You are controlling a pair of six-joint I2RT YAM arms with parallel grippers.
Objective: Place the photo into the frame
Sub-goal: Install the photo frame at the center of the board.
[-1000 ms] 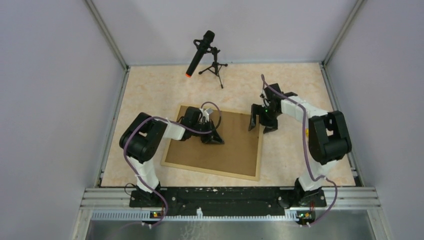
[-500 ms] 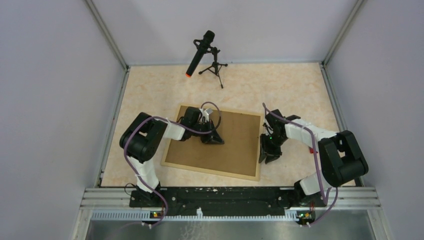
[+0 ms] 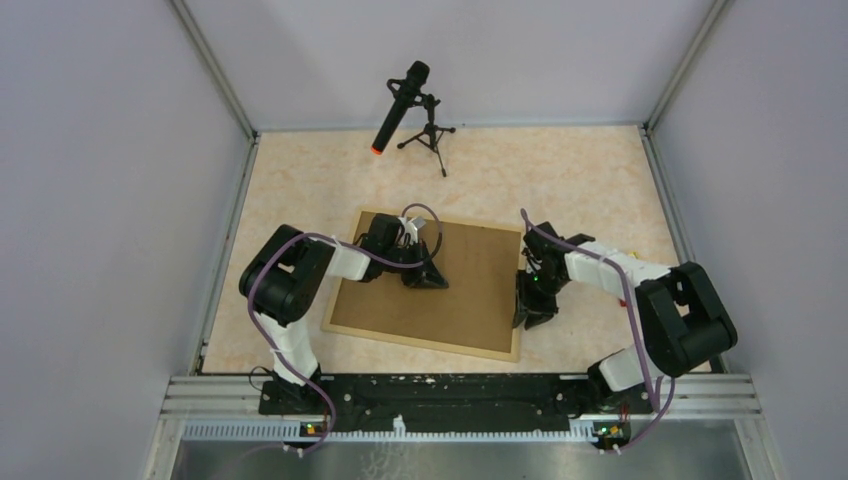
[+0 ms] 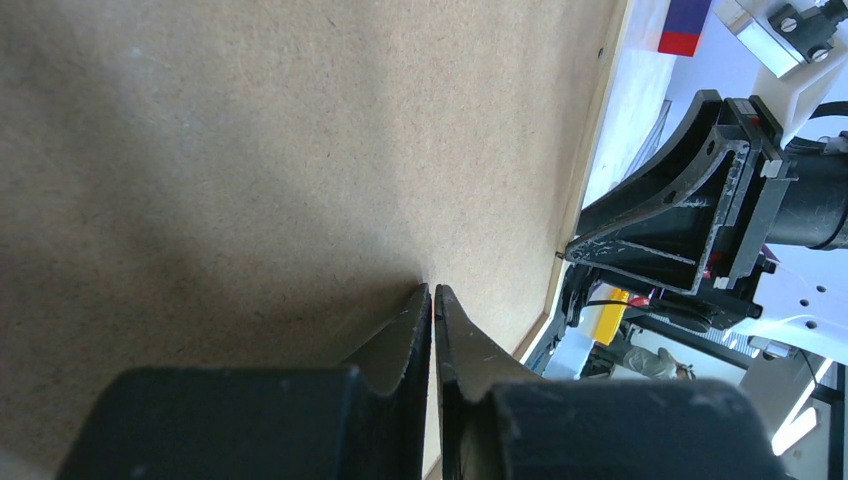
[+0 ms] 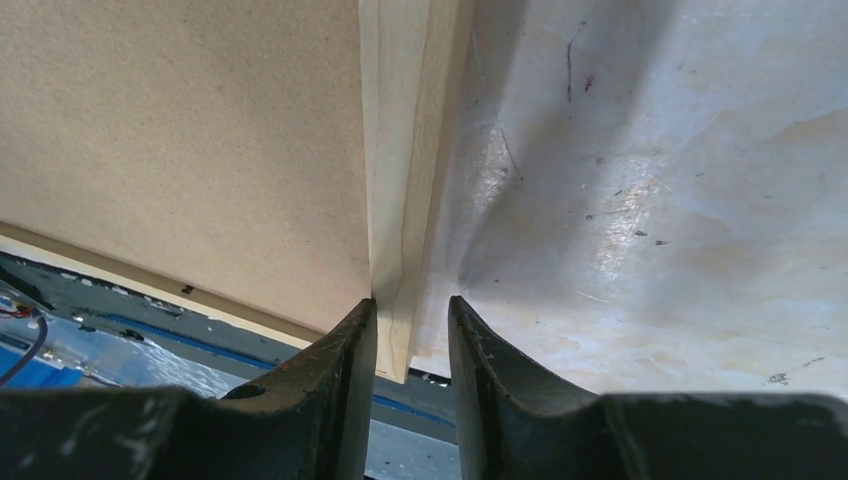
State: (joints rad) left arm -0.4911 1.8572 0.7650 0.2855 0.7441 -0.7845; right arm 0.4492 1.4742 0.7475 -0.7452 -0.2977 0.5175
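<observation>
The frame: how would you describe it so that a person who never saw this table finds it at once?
In the middle of the beige table lies a large brown board. The frame is the thin, pale wood strip running around it, narrow and light where the board is wide and dark.

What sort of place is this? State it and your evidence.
Likely a robot test booth: two arms bolted to a rail, plain walls closing in the table, a microphone on a stand.
</observation>
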